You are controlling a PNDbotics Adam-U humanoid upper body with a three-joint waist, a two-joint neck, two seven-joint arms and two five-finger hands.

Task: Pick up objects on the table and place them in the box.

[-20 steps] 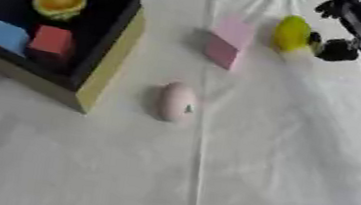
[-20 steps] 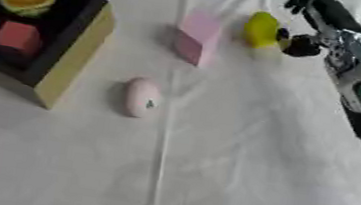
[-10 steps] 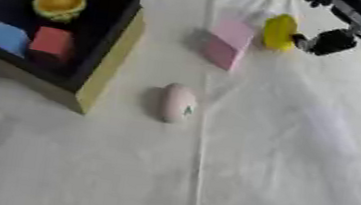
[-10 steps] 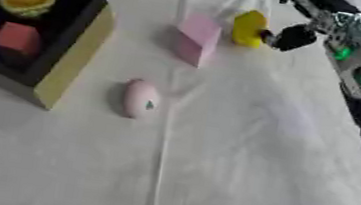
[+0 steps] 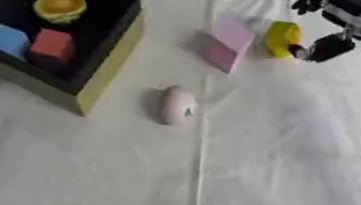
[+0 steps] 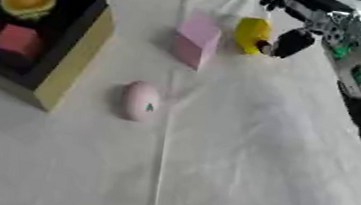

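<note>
Right robot hand [image 6: 306, 21] at the far right of the white cloth-covered tabletop [image 5: 280, 169], its thumb touching the right side of a small yellow object [image 5: 282, 38] and its other fingers arched above it; whether they close on it cannot be told. A pink block [image 5: 228, 45] stands just left of the yellow object. A pale pink egg-shaped object [image 5: 178, 106] lies near the centre. The black open box with yellow outer wall [image 5: 115, 60] at left holds a yellow cup-shaped object [image 5: 60, 4], a red cube [image 5: 51, 45] and a blue block [image 5: 8, 40].
</note>
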